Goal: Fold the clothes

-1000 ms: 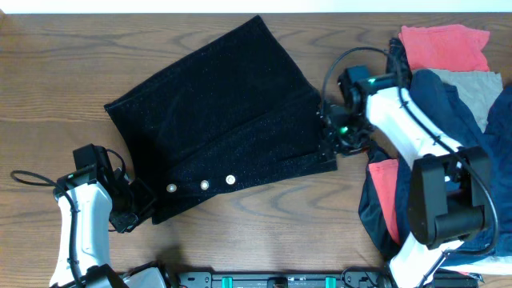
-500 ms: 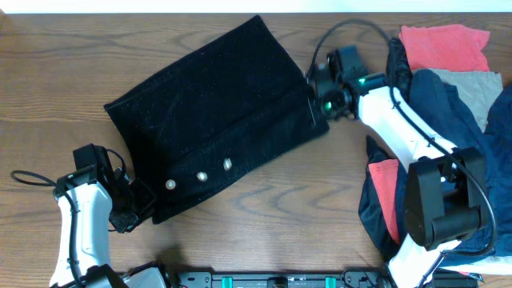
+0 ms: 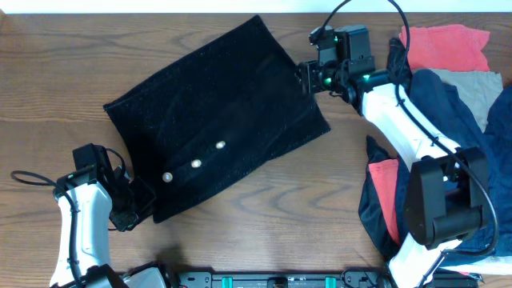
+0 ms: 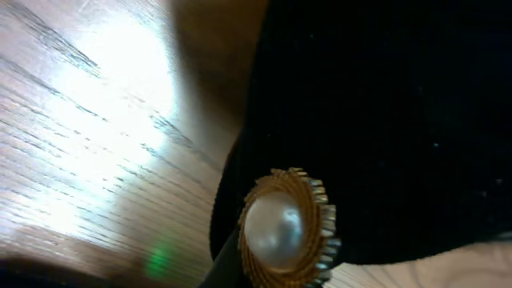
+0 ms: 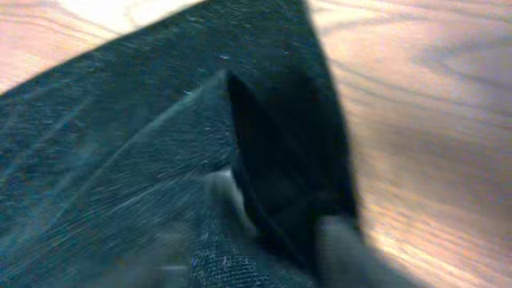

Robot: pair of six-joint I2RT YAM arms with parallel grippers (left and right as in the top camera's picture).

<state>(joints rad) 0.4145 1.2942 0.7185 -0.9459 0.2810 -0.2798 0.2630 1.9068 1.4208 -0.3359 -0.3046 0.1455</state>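
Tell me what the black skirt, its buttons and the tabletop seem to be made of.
Black skirt: looks like a soft napped cloth, perhaps velvet or wool; matte, fuzzy, faintly speckled.
Buttons: a glossy pearl-like dome in a ribbed gold-coloured rim, probably metal or plated plastic.
Tabletop: wood or wood-look laminate; brown grain lines with a light sheen.

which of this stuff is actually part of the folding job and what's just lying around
Job:
- black skirt
- its three pale buttons

Lying about:
- red cloths
- grey cloth
- navy garment
These three are heaped at the right end of the table.
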